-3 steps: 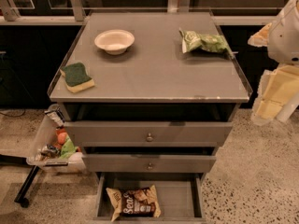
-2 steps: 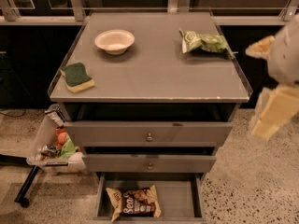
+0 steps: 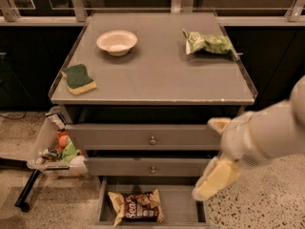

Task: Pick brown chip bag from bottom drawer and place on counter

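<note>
The brown chip bag [image 3: 137, 206] lies flat in the left half of the open bottom drawer [image 3: 183, 209]. The grey counter [image 3: 157, 78] is the cabinet's top. My gripper [image 3: 207, 159] comes in from the right on a white arm, in front of the right end of the two upper drawers. It is above and to the right of the bag. Its cream fingers [image 3: 217, 178] are spread apart and hold nothing.
On the counter are a white bowl [image 3: 116, 42], a green-and-yellow sponge [image 3: 78, 78] and a green chip bag [image 3: 209, 43]. The two knobbed drawers [image 3: 152, 140] stand slightly pulled out. A clear bin of items [image 3: 52, 149] hangs at the cabinet's left. The floor is speckled.
My arm and gripper have swung down and left, from beside the counter's right edge to in front of the drawers' right end. The bag and drawers have not moved.
</note>
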Controlling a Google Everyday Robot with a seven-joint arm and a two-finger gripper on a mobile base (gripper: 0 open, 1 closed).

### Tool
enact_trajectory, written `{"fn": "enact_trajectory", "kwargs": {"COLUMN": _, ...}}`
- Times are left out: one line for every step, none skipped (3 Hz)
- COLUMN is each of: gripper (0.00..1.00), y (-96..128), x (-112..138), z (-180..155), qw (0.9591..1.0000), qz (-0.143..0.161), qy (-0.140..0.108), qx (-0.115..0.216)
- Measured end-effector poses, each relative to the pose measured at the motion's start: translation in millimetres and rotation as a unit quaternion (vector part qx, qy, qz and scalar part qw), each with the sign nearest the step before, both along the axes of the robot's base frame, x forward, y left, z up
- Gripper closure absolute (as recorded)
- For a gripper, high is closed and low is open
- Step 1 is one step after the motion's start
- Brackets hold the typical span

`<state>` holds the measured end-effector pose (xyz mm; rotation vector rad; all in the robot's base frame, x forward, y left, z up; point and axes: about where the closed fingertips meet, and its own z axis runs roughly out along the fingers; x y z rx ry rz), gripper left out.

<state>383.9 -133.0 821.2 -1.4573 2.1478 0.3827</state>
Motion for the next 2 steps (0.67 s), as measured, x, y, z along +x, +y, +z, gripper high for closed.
{"fn": "enact_trajectory", "kwargs": {"gripper": 0.0, "y": 40, "x": -8, "z": -122, "qw": 0.9942, "qz": -0.011, "qy": 0.082, "qx": 0.069}}
{"fn": "enact_trajectory", "kwargs": {"gripper": 0.0, "y": 40, "x": 1, "z": -154, "qw": 0.9913, "qz": -0.032, "qy": 0.089, "qx": 0.092}}
